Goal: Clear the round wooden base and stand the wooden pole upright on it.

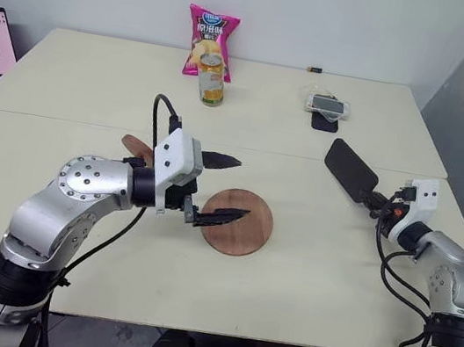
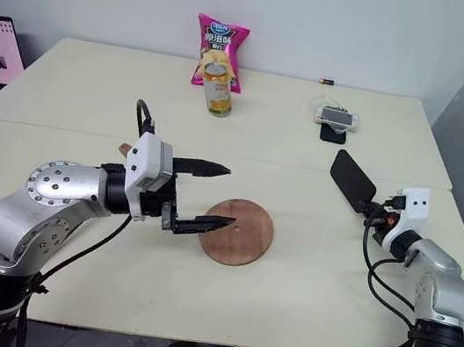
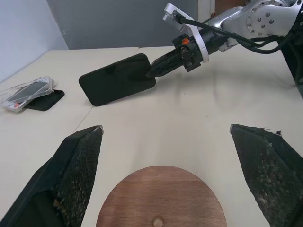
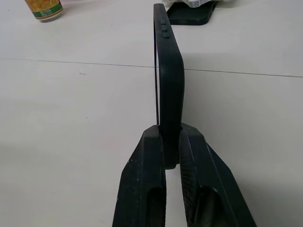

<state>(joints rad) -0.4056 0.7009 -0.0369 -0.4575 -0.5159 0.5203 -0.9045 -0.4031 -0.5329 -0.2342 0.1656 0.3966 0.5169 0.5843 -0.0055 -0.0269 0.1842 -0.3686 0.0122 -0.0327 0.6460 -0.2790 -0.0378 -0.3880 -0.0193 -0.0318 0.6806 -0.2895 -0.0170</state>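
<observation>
On the tabletop (image 1: 304,275), left to right: left gripper (image 1: 222,188), jaws wide apart, over the bare round wooden base (image 1: 238,222); right gripper (image 1: 376,200), jaws clamped on a black phone (image 1: 350,169), likely to set it aside, clearing seemingly finished, pole placement next.

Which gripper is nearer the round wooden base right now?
The left. The left gripper hovers open over the round wooden base, at its left edge. The right gripper is well off to the base's right, shut on a black phone.
</observation>
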